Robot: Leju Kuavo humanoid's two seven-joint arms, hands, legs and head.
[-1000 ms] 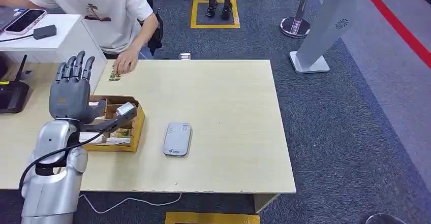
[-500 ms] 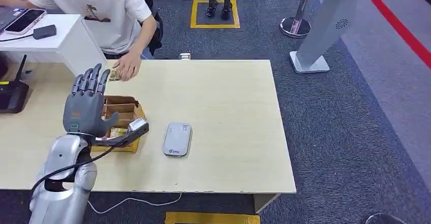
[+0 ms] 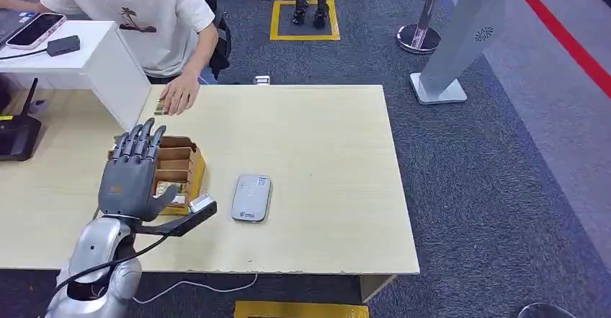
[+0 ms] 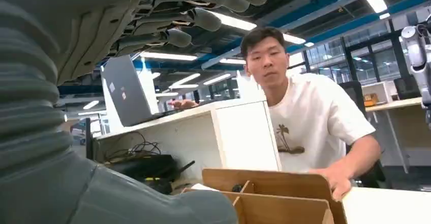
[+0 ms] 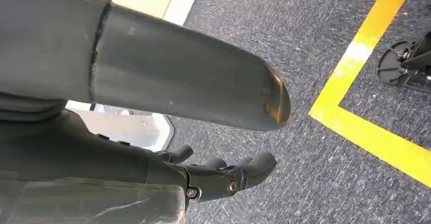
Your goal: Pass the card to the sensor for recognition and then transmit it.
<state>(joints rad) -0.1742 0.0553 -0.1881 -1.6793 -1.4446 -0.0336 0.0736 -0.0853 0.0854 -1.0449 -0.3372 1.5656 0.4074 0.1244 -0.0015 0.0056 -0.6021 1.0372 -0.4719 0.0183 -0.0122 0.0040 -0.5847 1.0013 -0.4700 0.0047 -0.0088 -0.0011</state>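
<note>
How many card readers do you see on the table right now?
1. The grey card reader lies flat on the table, just right of the cardboard card box and to the right of the left hand. Nothing suggests another, though the hand covers part of the box.

Light wood table [image 3: 324,152] fills centre frame. Dark grey carpet floor [image 3: 490,210] around it, yellow square marking [image 3: 304,35] at top centre, red stripe [image 3: 562,33] upper right. White raised desk [image 3: 94,58] upper left. Grey slanted stand [image 3: 461,37] and metal post base [image 3: 418,38] upper right. Ceiling strip lights [image 4: 376,0] overhead.
</note>
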